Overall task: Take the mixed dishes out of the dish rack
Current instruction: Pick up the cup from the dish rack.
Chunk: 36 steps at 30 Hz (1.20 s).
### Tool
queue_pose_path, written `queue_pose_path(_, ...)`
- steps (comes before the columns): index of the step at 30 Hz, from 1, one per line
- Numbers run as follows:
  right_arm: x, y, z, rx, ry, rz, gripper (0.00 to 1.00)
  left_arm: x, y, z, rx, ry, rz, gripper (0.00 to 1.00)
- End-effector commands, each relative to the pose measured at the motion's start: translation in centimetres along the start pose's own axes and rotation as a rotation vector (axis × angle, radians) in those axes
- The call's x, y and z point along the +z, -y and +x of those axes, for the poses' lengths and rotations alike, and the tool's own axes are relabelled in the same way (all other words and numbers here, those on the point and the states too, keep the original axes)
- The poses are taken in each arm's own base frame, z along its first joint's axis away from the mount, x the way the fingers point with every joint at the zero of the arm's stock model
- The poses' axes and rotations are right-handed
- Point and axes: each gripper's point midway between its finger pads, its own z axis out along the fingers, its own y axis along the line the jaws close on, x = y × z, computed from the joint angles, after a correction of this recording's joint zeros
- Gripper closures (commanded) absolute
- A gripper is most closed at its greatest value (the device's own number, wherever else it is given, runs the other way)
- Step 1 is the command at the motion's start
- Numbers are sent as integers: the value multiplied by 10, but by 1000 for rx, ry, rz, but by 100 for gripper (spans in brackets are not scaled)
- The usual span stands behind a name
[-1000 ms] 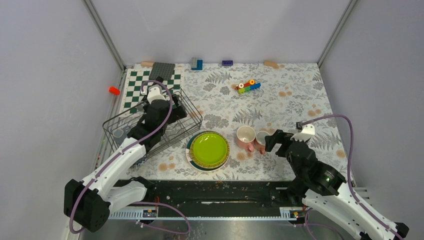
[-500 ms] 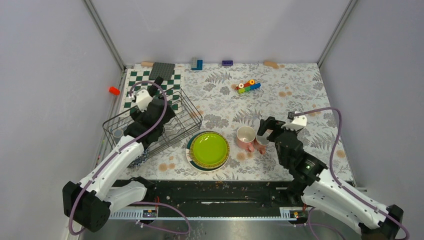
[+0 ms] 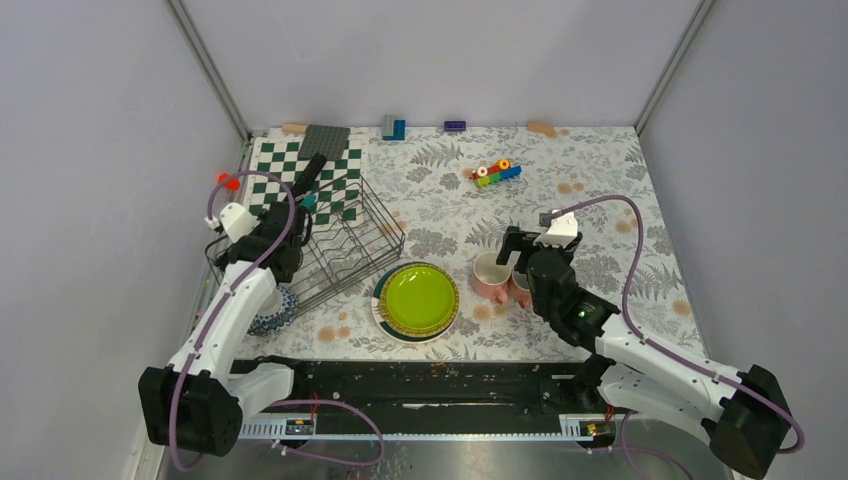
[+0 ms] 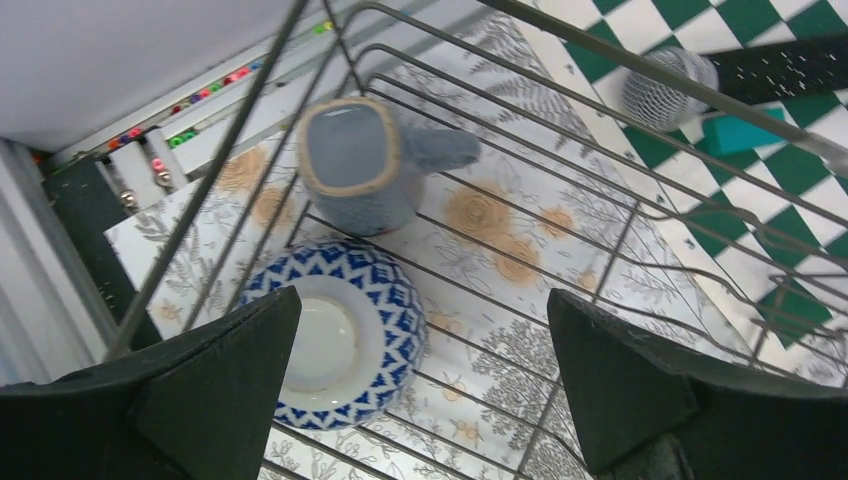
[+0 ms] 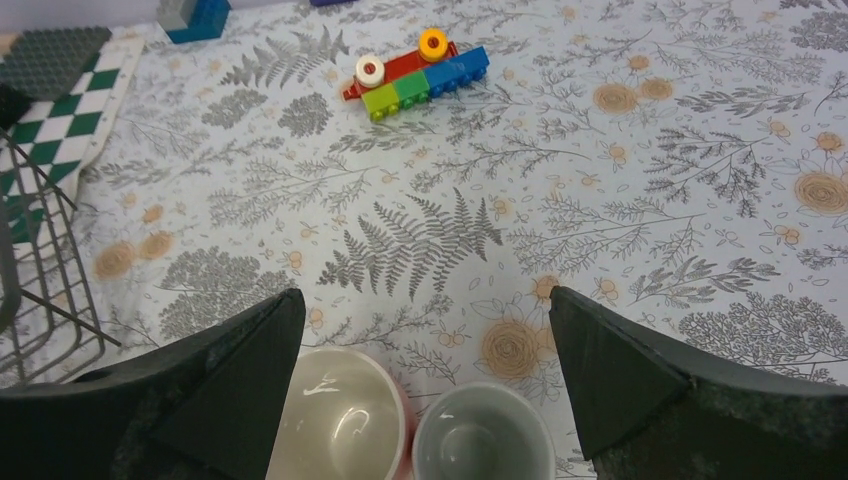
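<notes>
Black wire of the dish rack (image 3: pixel 350 245), far left, crossed beneath the left gripper's (image 4: pixel 420 300) wide-spread jaws, above a grey-blue mug (image 4: pixel 350 165). On descent, a finger might snag wires and tip the rack. The right gripper (image 5: pixel 425 295), equally wide, hovered over two pink cups (image 5: pixel 340 420).

We look down on a green-and-white chequered board (image 3: pixel 288 176): a grey studded plate (image 3: pixel 323 139) lies on its far edge, a small red piece (image 3: pixel 230 182) just off its left side, and to its right a blue brick (image 3: pixel 394 127), a purple brick (image 3: pixel 455 126) and a multicoloured brick row (image 3: pixel 497 172)
</notes>
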Motion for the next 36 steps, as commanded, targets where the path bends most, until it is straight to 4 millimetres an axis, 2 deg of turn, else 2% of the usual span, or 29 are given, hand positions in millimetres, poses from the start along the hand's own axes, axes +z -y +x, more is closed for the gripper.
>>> queue_pose_path(1, 6, -3, -19, 60, -4, -10, 0, -8, -22, -30, -101, 84, -54, 1)
queue_pose_path(6, 6, -4, -13, 96, -27, -53, 2, -1, -37, -33, -143, 89, -84, 1)
queue_pose_path(14, 8, -4, -11, 79, -46, -54, 2, 13, -22, -32, -174, 60, -58, 1)
queue_pose_path(23, 11, -9, -3, 59, -98, -55, 1, 40, -32, -22, -154, 37, -168, 1)
queue_pose_path(31, 16, -8, 4, 12, -140, -21, 1, 54, -40, -20, -208, 10, -193, 1)
queue_pose_path(36, 17, -8, 5, 4, -143, -21, 2, 69, -33, -12, -242, -28, -148, 1)
